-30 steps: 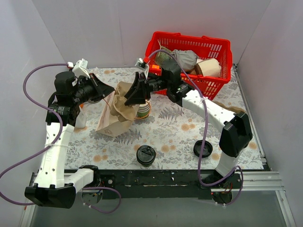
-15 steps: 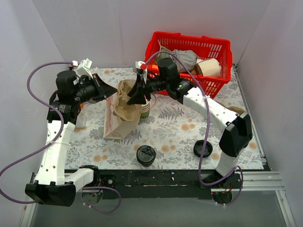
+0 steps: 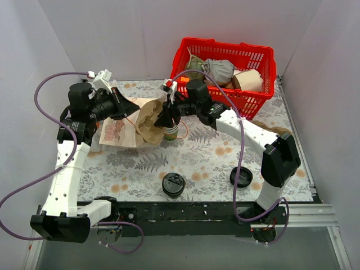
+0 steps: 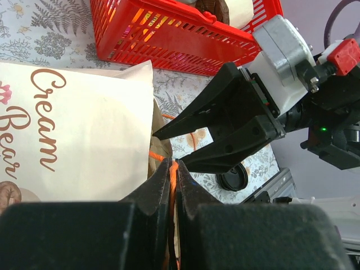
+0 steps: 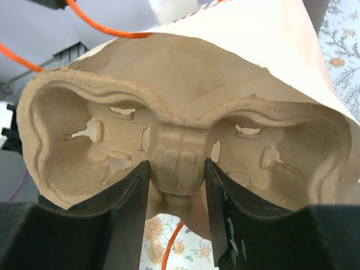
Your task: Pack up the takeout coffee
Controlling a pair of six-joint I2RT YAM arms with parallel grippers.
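Because it is thin paper under a snap-on dome lid, the takeout coffee (image 3: 173,184) should handle light, crushable and spillable: take it gently round the mid-wall, never by the lid. Overhead view places it upright at the counter's (image 3: 214,152) 6 o'clock edge, free of both arms; wrist views instead show the grips, left pincer (image 4: 172,164) closed on the paper bag's (image 4: 84,146) orange cord (image 4: 172,175), right pincer (image 5: 176,166) clamped on the pulp carrier's (image 5: 84,129) centre post.

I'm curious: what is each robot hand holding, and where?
Right fingers: cup carrier, by its centre post. Left fingers: paper bag, by its orange string handle.
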